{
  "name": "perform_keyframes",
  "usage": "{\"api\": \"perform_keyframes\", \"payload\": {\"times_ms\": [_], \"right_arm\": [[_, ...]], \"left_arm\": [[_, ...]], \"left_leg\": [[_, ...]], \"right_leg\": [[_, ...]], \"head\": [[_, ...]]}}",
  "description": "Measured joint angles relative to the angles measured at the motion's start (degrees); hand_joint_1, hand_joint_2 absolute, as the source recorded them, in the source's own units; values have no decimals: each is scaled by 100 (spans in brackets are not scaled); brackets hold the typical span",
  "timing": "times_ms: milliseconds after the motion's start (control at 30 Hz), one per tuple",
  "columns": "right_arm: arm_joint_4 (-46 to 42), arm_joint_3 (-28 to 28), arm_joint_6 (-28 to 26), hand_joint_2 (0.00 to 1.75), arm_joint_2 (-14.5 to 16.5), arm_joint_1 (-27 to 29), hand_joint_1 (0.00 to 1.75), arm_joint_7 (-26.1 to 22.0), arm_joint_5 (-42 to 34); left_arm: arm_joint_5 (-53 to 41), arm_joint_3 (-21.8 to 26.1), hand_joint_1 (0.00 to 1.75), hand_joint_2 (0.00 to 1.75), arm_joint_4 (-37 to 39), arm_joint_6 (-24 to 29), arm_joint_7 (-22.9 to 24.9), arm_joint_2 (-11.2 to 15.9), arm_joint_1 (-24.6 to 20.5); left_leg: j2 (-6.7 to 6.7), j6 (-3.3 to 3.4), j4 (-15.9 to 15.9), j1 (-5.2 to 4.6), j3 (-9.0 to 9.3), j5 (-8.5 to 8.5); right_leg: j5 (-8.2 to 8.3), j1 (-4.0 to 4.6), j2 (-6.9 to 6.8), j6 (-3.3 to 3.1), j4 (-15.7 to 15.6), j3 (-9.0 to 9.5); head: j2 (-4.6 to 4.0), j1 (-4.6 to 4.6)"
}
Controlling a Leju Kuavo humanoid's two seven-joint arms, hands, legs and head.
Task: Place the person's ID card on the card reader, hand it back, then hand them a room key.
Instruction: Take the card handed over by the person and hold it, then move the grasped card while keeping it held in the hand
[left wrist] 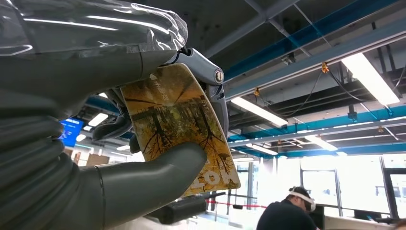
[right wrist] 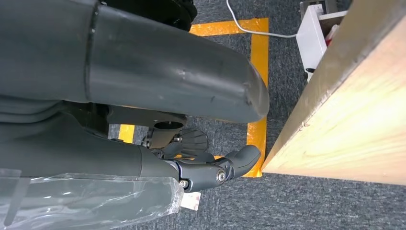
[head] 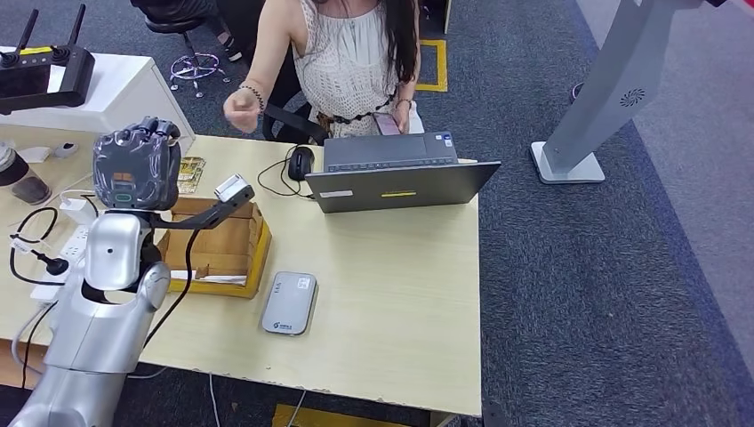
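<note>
My left hand (head: 136, 165) is raised above the desk's left side. In the left wrist view its thumb (left wrist: 158, 172) and fingers pinch a yellow-brown room key card (left wrist: 179, 124) printed with trees. A person (head: 351, 53) sits behind the desk, one fist (head: 240, 109) held out towards my left hand and a short way from it. The grey card reader (head: 289, 303) lies flat near the desk's front edge with nothing on it. My right hand (right wrist: 210, 167) hangs beside the desk edge (right wrist: 335, 120) over the carpet, holding nothing, thumb (right wrist: 182, 81) apart from the fingers.
A wooden tray (head: 222, 253) sits under my left arm, with more patterned cards (head: 189, 173) behind it. An open laptop (head: 400, 173) and a black mouse (head: 300, 162) stand in front of the person. Cables and a power strip (head: 53, 258) lie at the left.
</note>
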Motion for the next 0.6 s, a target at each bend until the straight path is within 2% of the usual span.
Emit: {"api": "perform_keyframes", "payload": {"times_ms": [133,367,600], "right_arm": [[-2,-45,9,0,9,0,0,1,64],[-6,-173,-33,0,64,-6,0,91,99],[-10,-286,-50,0,92,3,0,93,169]], "left_arm": [[0,-33,175,175,-111,73,-38,-304,320],[0,-406,175,175,-178,48,-68,-822,905],[0,-491,175,175,-22,-245,81,-1152,1262]], "left_leg": [[-1,0,1,-1,0,-1],[0,1,1,-2,-2,-1],[0,1,1,-1,-2,-1]], "right_leg": [[0,-1,-1,0,-2,0],[0,-1,0,0,-3,-1],[0,-1,-1,0,-2,-2]], "head": [[0,1],[0,-1],[0,-1]]}}
